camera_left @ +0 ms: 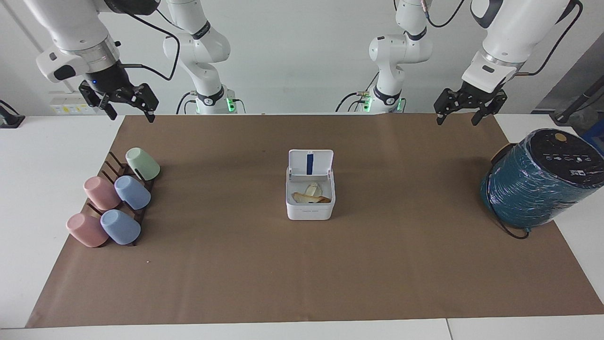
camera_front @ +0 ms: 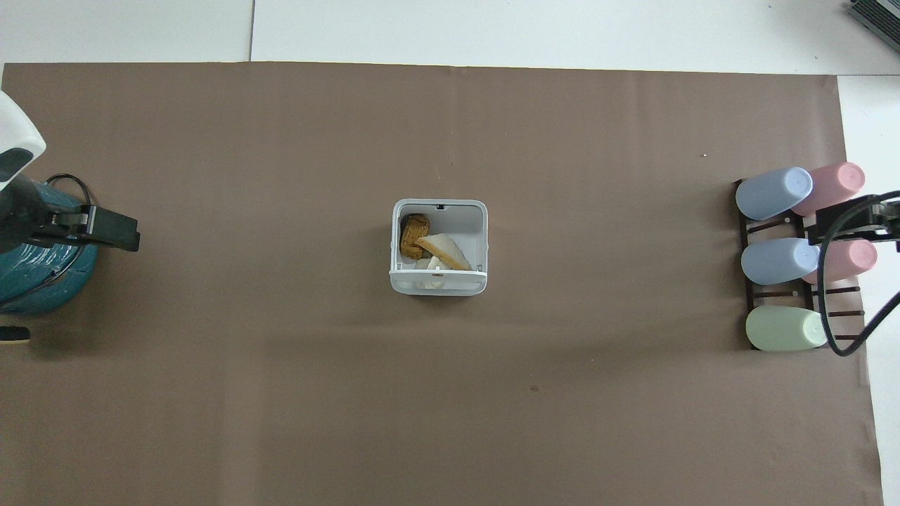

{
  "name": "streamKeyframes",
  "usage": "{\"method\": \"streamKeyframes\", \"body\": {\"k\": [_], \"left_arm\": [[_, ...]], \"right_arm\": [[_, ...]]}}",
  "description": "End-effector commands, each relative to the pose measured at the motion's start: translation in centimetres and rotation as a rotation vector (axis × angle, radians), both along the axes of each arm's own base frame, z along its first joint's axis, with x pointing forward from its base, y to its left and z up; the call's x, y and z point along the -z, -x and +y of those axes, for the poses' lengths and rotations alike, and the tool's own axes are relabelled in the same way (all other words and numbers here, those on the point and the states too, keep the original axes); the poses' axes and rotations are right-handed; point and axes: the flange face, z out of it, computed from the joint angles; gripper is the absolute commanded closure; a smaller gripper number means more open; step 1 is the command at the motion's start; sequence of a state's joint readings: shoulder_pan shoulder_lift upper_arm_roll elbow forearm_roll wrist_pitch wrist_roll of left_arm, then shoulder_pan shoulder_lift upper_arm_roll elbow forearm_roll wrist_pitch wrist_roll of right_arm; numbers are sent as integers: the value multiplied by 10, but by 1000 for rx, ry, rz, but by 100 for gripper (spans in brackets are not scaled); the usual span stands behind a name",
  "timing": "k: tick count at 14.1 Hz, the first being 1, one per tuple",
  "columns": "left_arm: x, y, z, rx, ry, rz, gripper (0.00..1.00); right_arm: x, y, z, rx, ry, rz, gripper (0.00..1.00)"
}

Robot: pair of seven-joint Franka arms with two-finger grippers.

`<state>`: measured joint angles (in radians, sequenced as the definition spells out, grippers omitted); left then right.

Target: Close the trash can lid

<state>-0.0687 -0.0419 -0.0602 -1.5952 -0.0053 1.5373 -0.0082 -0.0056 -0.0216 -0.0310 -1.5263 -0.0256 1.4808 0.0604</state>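
The small white trash can (camera_left: pixel 310 208) stands in the middle of the brown mat and also shows in the overhead view (camera_front: pixel 481 235). Its lid (camera_left: pixel 310 163) stands upright on the hinge at the edge nearer the robots, with the blue strip showing; from overhead (camera_front: pixel 437 282) it is seen edge-on. Brown and pale scraps lie inside the can. My left gripper (camera_left: pixel 456 120) hangs open and empty over the mat's edge, toward the left arm's end. My right gripper (camera_left: pixel 132 117) hangs open and empty over the cup rack at the right arm's end. Both are well away from the can.
A large teal wrapped cylinder (camera_left: pixel 538 184) lies at the left arm's end of the table, also in the overhead view (camera_front: pixel 42 281). A dark rack with several pastel cups (camera_left: pixel 113 203) sits at the right arm's end, also in the overhead view (camera_front: pixel 787 260).
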Motion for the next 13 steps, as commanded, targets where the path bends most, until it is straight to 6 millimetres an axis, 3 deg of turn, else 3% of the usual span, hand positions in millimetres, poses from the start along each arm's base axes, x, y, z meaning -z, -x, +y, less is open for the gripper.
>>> {"method": "streamKeyframes", "body": {"k": [1, 4, 6, 7, 8, 13], "left_arm": [[3, 3, -24, 48, -9, -27, 0], [13, 14, -58, 115, -3, -48, 2], [25, 26, -87, 172, 3, -71, 42], [31, 36, -105, 207, 5, -80, 66], [36, 45, -116, 235, 7, -89, 96], [61, 75, -184, 377, 26, -128, 100]], "right_arm": [[0, 7, 1, -18, 13, 2, 0], [0, 7, 1, -17, 9, 3, 0], [0, 7, 1, -14, 4, 3, 0], [0, 7, 1, -15, 4, 1, 0], [-1, 7, 1, -15, 4, 0, 0], [-1, 7, 1, -15, 4, 0, 0]]}}
